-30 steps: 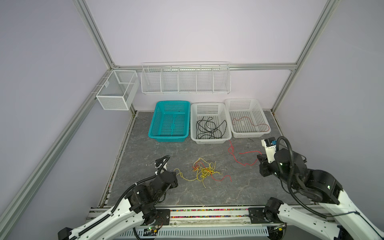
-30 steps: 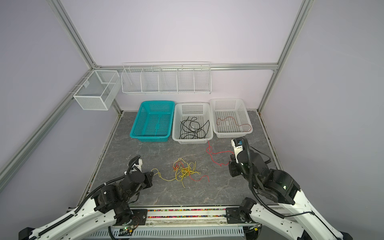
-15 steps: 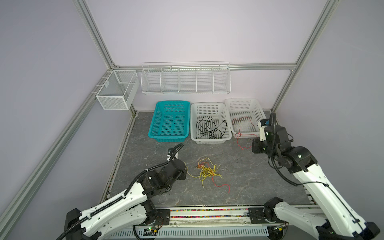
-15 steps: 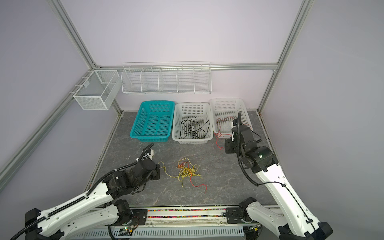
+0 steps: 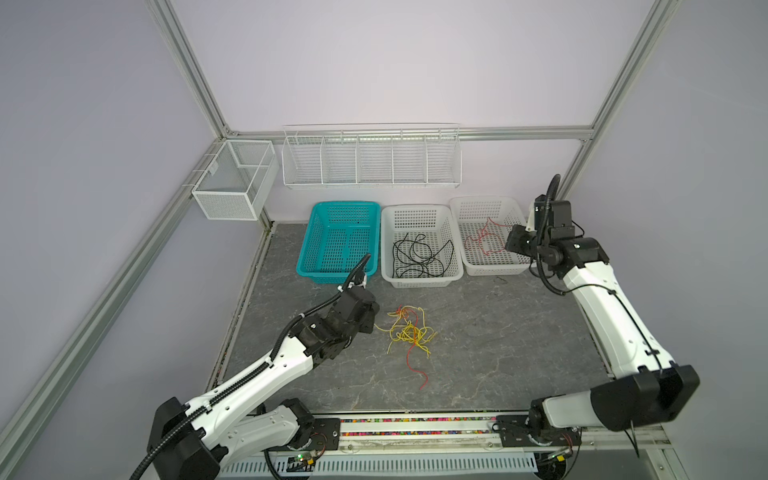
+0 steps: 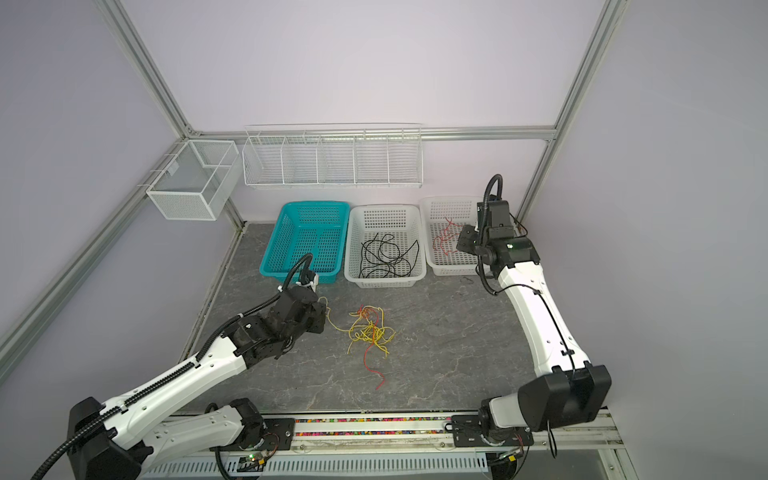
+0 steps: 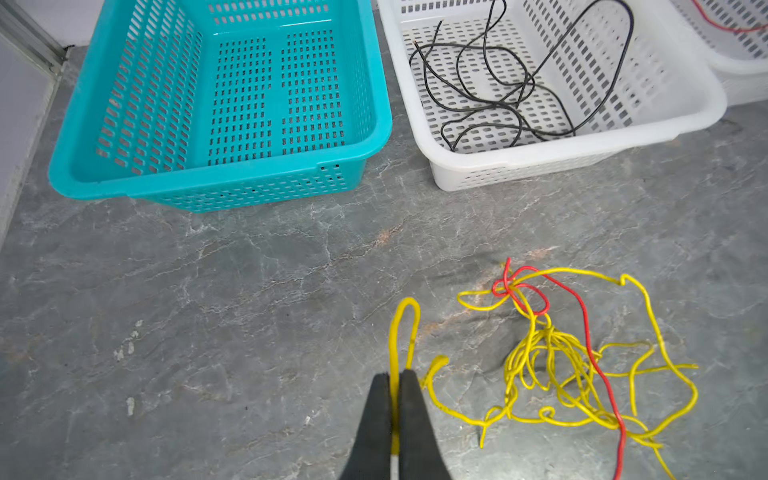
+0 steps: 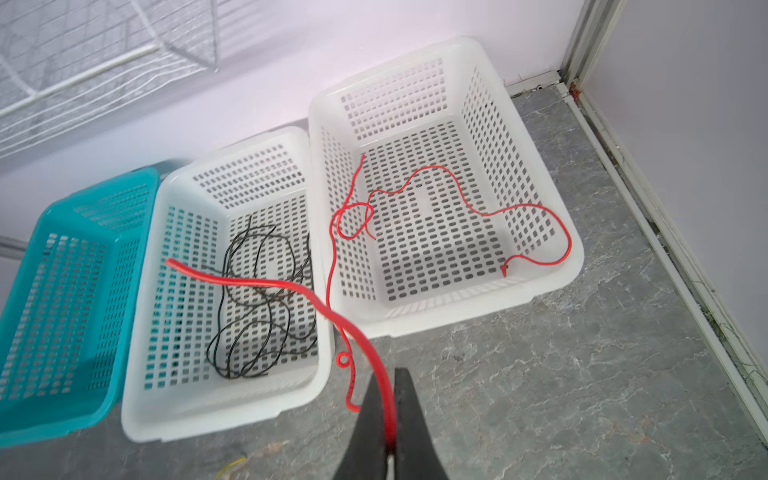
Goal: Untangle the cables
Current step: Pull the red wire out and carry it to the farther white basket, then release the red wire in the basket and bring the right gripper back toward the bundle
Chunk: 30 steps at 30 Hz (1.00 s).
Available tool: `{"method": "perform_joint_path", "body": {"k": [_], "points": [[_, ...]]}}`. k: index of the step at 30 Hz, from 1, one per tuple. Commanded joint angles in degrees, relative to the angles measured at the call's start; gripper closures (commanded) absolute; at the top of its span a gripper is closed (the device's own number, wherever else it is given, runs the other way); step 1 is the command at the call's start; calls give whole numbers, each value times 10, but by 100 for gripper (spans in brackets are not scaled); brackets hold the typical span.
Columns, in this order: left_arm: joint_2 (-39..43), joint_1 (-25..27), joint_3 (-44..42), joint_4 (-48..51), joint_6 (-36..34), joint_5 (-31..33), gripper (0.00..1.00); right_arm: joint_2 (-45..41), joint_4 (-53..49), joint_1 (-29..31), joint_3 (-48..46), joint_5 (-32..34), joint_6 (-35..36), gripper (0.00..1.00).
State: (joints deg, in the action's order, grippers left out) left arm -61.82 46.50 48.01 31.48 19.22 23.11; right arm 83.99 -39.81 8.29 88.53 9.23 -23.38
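Left wrist view: your left gripper (image 7: 395, 376) pinches a yellow cable (image 7: 405, 307) beside the tangle (image 7: 557, 365) on the tabletop (image 7: 208, 311), likely to draw it free; your right gripper (image 8: 392, 374) clamps a red cable (image 8: 291, 286) by its white basket (image 8: 540, 286).

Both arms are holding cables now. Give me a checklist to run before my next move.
1. Grip of left pincer on yellow cable: ok, shut on it.
2. Grip of right pincer on red cable: ok, shut on it.
3. Held yellow cable free of tangle: not ok, it leads into it.
4. No red left in tangle: not ok, second red cable threads through.
5. Room in teal basket: ok, nothing inside.
6. Whole red cable over right white basket: cannot tell.
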Motion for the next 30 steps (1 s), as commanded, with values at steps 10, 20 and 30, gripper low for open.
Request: {"method": "perform_joint_path", "body": {"k": [10, 20, 30], "points": [[5, -3, -26, -16, -89, 25, 100, 231, 22, -59, 137, -97, 30, 94], [20, -3, -25, -4, -103, 53, 100, 270, 7, -58, 143, -82, 32, 73], [45, -1, -30, 1, -77, 29, 100, 184, -23, -43, 139, -69, 7, 50]]}}
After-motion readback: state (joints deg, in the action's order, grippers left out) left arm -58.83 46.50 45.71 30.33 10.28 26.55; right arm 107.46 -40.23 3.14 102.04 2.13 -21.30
